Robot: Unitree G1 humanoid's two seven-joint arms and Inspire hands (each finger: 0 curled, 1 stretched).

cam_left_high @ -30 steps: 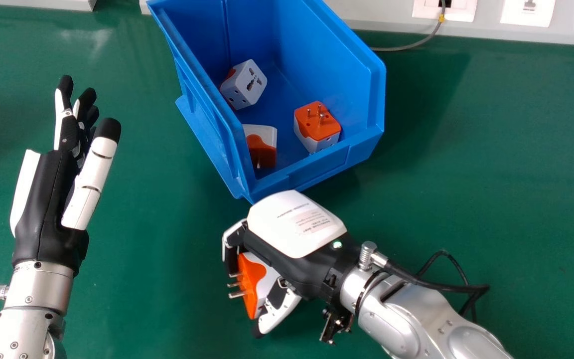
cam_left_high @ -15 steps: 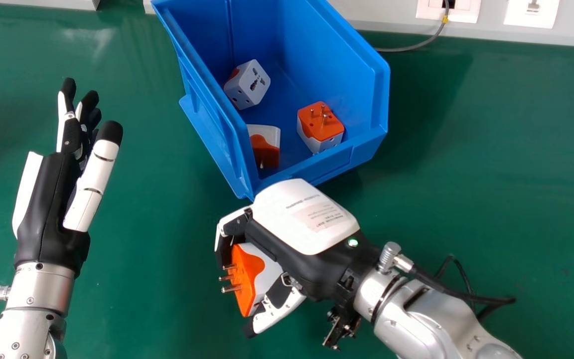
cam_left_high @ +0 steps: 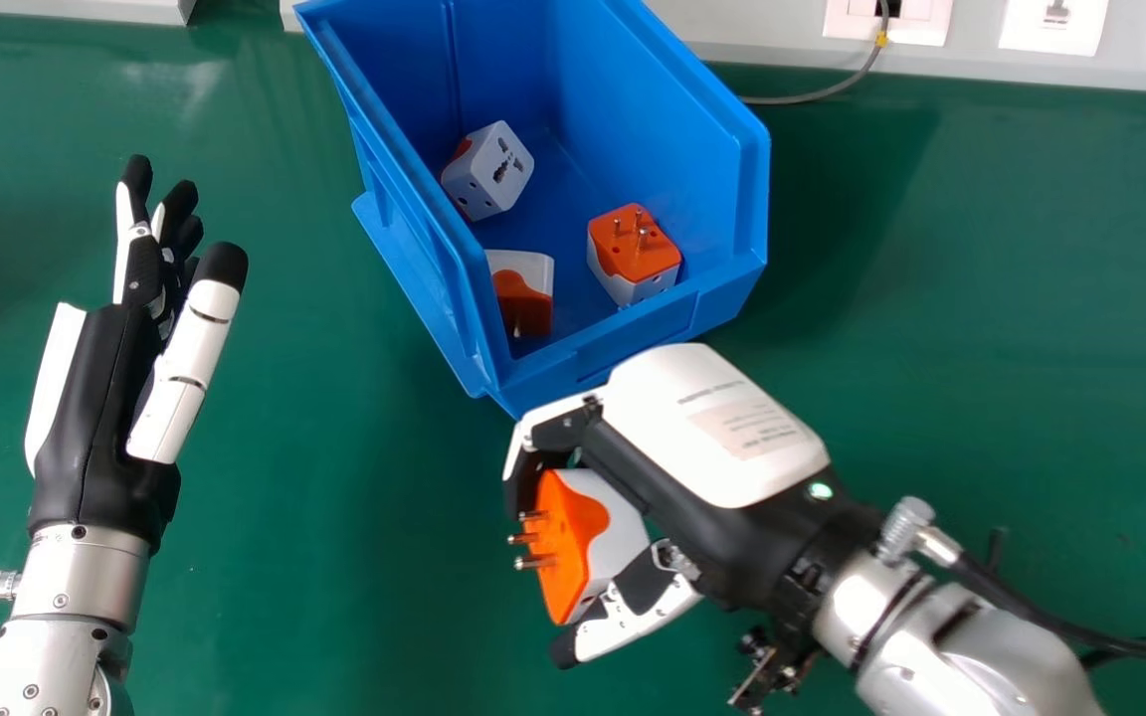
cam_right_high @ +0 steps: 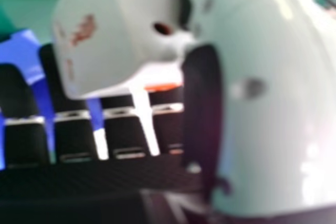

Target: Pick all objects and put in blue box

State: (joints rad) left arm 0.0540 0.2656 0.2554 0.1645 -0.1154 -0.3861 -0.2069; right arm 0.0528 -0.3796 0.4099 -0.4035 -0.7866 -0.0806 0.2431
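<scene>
Holding white-and-orange adapter (cam_left_high: 583, 542) in R hand (cam_left_high: 712, 428), approx. lower ctr of head view, grip closed round body, prong side facing left of frame. Prob. lifted off green table (cam_left_high: 334, 557); can't tell exact ht.

Need to reach blue box (cam_left_high: 648, 343), upper ctr of frame, directly up-frame from held adapter, i.e. fwd of it, w/ low front wall toward R hand. Running lengthwise from upper L down to lower R, steep rather than level, so best entered over that low wall, roughly along same axis. Overlapping R hand in head view near lower corner; can't tell if touching.

Best to finish w/ R hand, clearly nearer. Can leave L hand (cam_left_high: 100, 398) idle at left of frame, fingers extended, well apart from box & held adapter.

Can count 3 in box: white-faced adapter (cam_left_high: 498, 179) farther back, half-white adapter (cam_left_high: 525, 288) by left wall near front, orange-topped adapter (cam_left_high: 635, 249) toward right. Seems near end of task, w/ 1 in grip.

Next, prob.: raise above front wall, shift up-frame, release over bare floor betw. those 3. Could clip wall w/ prongs or knuckles, or drop onto another & tip.
</scene>
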